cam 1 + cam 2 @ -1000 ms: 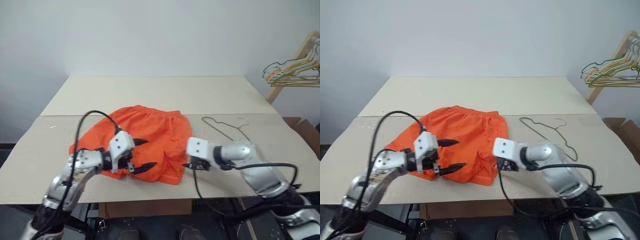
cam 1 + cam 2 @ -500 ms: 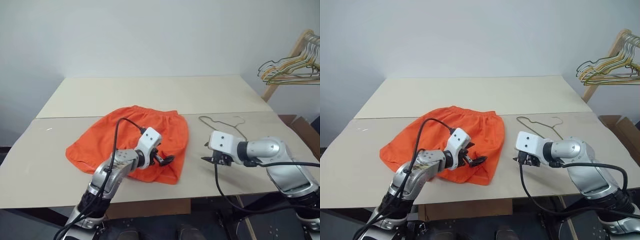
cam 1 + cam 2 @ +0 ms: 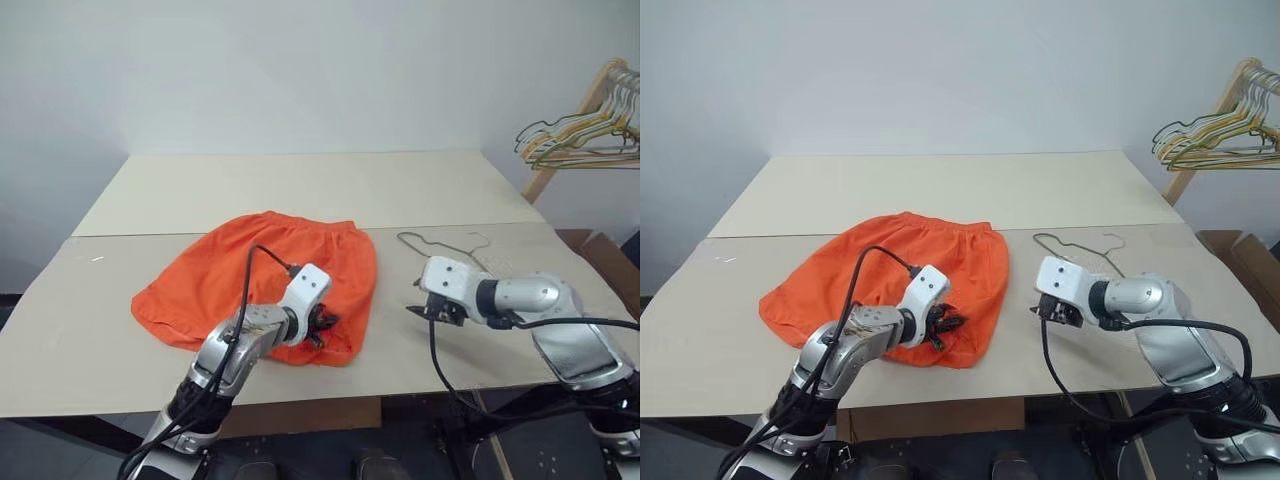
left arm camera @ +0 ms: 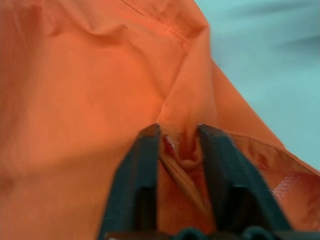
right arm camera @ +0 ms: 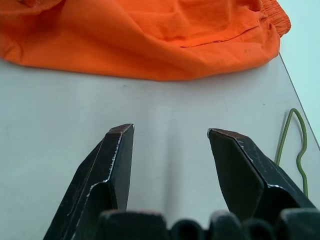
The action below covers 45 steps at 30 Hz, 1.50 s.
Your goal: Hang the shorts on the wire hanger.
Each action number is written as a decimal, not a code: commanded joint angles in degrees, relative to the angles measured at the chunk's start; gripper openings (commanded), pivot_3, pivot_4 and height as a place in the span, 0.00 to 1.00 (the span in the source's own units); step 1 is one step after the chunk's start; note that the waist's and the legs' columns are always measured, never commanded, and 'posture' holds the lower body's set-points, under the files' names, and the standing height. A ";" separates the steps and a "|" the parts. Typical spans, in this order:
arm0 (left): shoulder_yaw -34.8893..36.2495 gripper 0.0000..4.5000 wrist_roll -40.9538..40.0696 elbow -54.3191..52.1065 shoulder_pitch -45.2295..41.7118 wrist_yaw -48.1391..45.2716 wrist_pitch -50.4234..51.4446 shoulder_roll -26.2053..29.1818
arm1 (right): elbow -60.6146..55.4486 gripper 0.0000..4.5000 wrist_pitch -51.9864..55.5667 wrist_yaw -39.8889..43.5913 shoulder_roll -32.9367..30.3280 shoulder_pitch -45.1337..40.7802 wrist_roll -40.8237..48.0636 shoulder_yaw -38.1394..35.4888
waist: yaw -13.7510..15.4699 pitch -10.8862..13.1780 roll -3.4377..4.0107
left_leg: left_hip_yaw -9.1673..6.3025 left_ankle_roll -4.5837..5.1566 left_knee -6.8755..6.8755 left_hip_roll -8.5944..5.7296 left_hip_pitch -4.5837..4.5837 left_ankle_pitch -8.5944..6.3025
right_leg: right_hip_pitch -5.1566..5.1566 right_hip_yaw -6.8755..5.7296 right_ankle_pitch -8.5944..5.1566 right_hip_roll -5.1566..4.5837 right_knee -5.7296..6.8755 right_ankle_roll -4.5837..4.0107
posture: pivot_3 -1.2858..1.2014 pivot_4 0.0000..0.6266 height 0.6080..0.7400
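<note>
The bright orange thin-fabric shorts [image 3: 265,278] lie at frame centre, the thin green wire hanger [image 3: 447,250] right of them. The left gripper [image 4: 179,145], wide a second ago, now pinches a fabric fold; lifting can begin. The right gripper [image 5: 170,145] hovers parted, empty.

Beige table [image 3: 300,185] with the shorts [image 3: 240,275] and, just beside them, the wire hanger [image 3: 445,245].

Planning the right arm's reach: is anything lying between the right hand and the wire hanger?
Nothing visible does. The right hand is open and empty over bare table. The wire hanger lies flat just beyond it. The shorts lie off to its left, pinched by the left hand, clear of that path.
</note>
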 commanded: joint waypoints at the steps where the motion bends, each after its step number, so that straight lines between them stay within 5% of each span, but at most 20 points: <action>1: -0.28 0.04 -0.98 -3.52 0.12 -0.97 0.15 1.12 | 1.09 0.63 -2.37 -0.79 -0.30 -2.21 -0.78 -1.59 | -0.01 0.00 0.00 | 0.00 0.00 0.00 0.00 0.00 0.00 | 0.00 0.00 0.00 0.00 0.00 0.00 | 0.52 0.00 1.00; 8: 0.82 0.00 -6.84 -14.44 3.69 -9.70 -2.77 9.33 | 10.24 0.63 -15.72 -4.66 0.59 -5.52 -7.44 1.28 | -0.18 0.00 0.01 | 0.03 -0.01 -0.01 0.01 0.00 0.00 | -0.02 0.01 0.00 -0.01 -0.01 0.00 | 0.52 0.00 1.00; 14: 5.28 0.00 -8.78 -24.56 13.92 -24.71 -14.93 31.55 | 24.80 0.63 -35.62 -7.36 4.12 -12.21 -14.34 6.49 | -0.81 0.04 0.06 | 0.08 -0.01 -0.18 0.09 0.08 0.00 | -0.08 0.09 -0.04 0.07 0.02 -0.09 | 0.53 0.00 1.00; 19: 13.90 0.00 -7.29 -23.08 21.11 -29.39 -24.11 41.27 | 38.41 0.63 -49.01 -11.12 7.00 -17.24 -20.76 11.19 | 0.02 0.10 -0.02 | 0.16 -0.03 -0.16 0.04 0.07 0.02 | -0.06 0.07 -0.04 -0.07 -0.02 -0.07 | 0.55 0.00 1.00; 31: 26.28 0.00 -7.96 -21.64 29.13 -35.32 -31.90 46.68 | 52.62 0.63 -69.74 -9.71 13.55 -23.93 -22.56 15.26 | 1.21 0.14 0.03 | 0.23 -0.04 -0.15 0.10 0.15 0.03 | -0.03 0.10 -0.01 -0.05 0.04 -0.08 | 0.57 0.00 1.00; 42: 29.01 0.00 -7.52 -20.83 31.02 -37.14 -34.18 46.87 | 66.04 0.63 -75.04 -15.77 18.29 -29.71 -30.41 18.72 | 1.37 0.16 0.05 | 0.23 -0.04 -0.15 0.11 0.17 0.03 | -0.03 0.09 -0.01 -0.04 0.07 -0.10 | 0.57 0.00 1.00; 45: 29.22 0.00 -6.83 -19.90 31.16 -37.64 -35.32 47.04 | 69.30 0.51 -75.84 -16.63 18.94 -31.27 -32.19 19.64 | 1.35 0.16 0.06 | 0.23 -0.04 -0.15 0.11 0.18 0.03 | -0.03 0.09 -0.01 -0.04 0.09 -0.11 | 0.57 0.00 1.00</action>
